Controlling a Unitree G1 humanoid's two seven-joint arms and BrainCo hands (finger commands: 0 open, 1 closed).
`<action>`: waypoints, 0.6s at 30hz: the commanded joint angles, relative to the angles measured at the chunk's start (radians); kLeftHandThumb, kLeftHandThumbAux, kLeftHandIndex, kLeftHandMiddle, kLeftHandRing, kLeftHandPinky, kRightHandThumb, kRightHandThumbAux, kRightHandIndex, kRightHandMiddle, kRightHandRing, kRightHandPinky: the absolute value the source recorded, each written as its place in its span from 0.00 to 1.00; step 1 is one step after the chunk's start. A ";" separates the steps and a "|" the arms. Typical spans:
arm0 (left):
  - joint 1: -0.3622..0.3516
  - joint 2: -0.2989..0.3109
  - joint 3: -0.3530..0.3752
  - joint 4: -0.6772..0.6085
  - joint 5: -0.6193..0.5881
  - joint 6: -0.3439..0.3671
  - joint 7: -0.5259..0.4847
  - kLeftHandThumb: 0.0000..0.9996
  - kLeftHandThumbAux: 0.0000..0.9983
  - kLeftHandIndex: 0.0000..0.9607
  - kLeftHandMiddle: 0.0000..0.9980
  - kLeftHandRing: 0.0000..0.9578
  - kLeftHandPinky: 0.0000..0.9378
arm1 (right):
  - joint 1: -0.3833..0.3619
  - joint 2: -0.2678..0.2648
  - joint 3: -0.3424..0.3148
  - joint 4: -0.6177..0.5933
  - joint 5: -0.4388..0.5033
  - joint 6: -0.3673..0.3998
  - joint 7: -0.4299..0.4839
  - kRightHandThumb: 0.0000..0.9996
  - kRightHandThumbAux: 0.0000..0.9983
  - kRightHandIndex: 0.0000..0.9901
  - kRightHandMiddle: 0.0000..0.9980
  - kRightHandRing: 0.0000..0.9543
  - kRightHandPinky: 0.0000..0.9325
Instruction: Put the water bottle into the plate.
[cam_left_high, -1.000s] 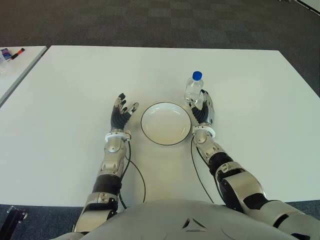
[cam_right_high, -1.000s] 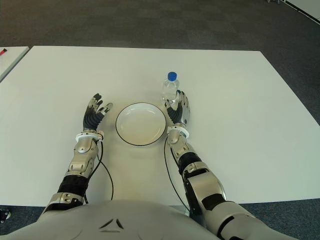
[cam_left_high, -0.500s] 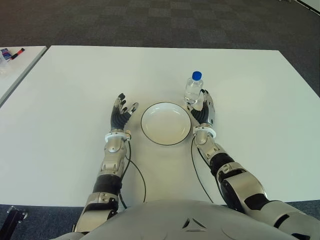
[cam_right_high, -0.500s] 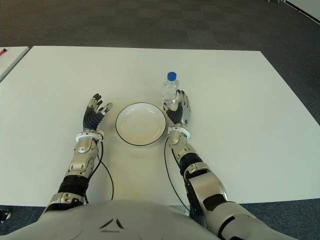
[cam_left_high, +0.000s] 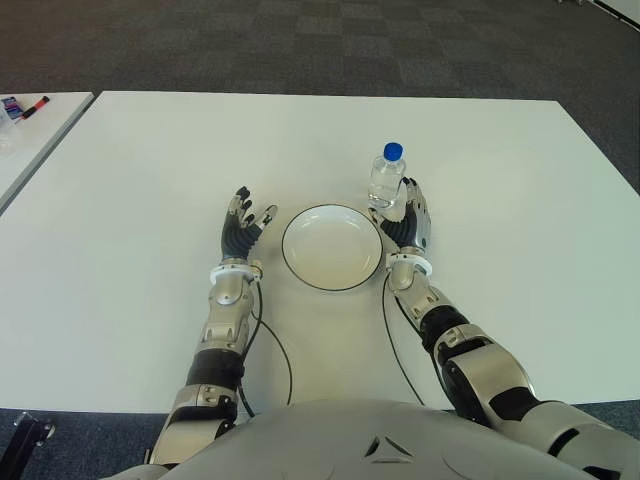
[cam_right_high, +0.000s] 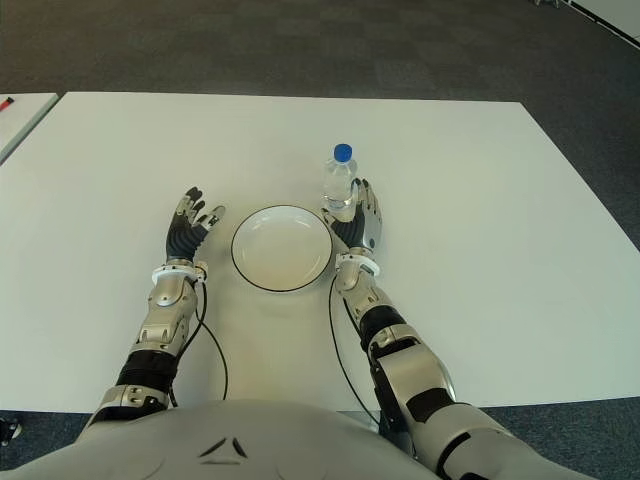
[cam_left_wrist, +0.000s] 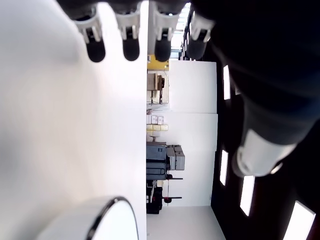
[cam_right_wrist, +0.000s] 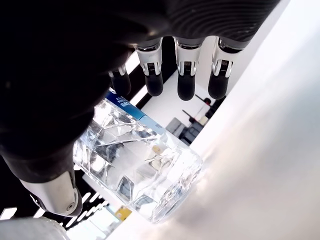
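The right hand (cam_left_high: 408, 214) covers the lower part of the water bottle (cam_left_high: 386, 178) in the eye views, so contact with it cannot be told. In the right wrist view the bottle's cap is hidden behind the fingers (cam_right_wrist: 185, 80). The left wrist view cuts the plate (cam_left_wrist: 102, 223) at its edge.

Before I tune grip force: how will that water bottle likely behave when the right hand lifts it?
The water bottle stands tall and narrow, so a sideways nudge could tip it. Its clear faceted wall looks thin, probably flexing under squeeze. The right hand is open beside it, not yet gripping.
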 joint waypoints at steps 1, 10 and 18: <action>0.004 0.007 0.000 0.016 0.009 -0.001 0.004 0.18 0.68 0.06 0.07 0.05 0.08 | 0.025 -0.002 0.006 0.012 -0.012 0.015 -0.007 0.00 0.70 0.00 0.07 0.09 0.13; 0.003 0.010 -0.003 0.017 0.023 -0.003 0.010 0.17 0.67 0.07 0.08 0.06 0.08 | 0.024 0.000 0.004 0.012 -0.009 0.023 -0.004 0.00 0.68 0.00 0.07 0.10 0.13; 0.003 0.012 -0.006 0.018 0.028 -0.005 0.010 0.17 0.67 0.07 0.08 0.05 0.06 | 0.023 -0.001 -0.001 0.016 0.001 0.026 0.017 0.00 0.67 0.00 0.05 0.07 0.09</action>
